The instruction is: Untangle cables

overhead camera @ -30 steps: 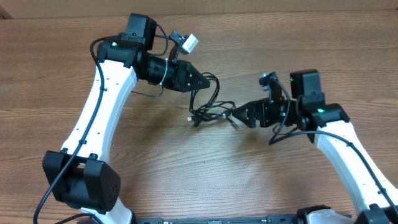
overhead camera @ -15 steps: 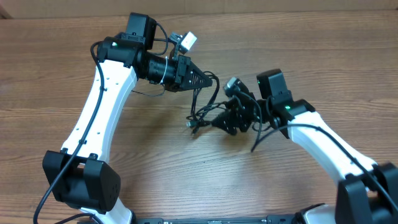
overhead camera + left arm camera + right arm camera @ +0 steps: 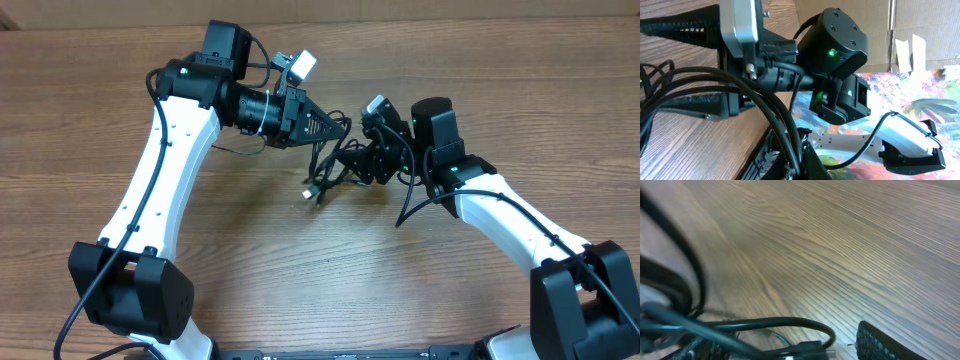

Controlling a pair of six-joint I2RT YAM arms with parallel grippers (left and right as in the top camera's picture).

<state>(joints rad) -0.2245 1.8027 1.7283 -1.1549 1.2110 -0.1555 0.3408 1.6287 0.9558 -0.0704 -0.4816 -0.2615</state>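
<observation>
The cables [image 3: 326, 176] are a tangle of thin black cords held up above the wooden table, with a silvery plug tip [image 3: 308, 193] at the lower left. My left gripper [image 3: 338, 127] is shut on strands at the top of the tangle; in the left wrist view the cords [image 3: 765, 100] run down between its fingertips [image 3: 801, 167]. My right gripper [image 3: 354, 165] sits at the tangle's right side, jaws wide open. In the right wrist view a cable loop [image 3: 765, 324] and a plug lie between its fingers [image 3: 885, 342]. Its spread fingers [image 3: 690, 102] also show in the left wrist view.
Cardboard boxes [image 3: 920, 20] stand beyond the table's far edge [image 3: 420, 22]. A colourful patterned surface [image 3: 910, 107] shows past the table side. Bare wooden tabletop [image 3: 330, 280] lies in front of the tangle.
My right arm has swung left and toward the far side, bringing its gripper into the right side of the tangle. The cables have bunched closer to the left gripper, which barely moved.
</observation>
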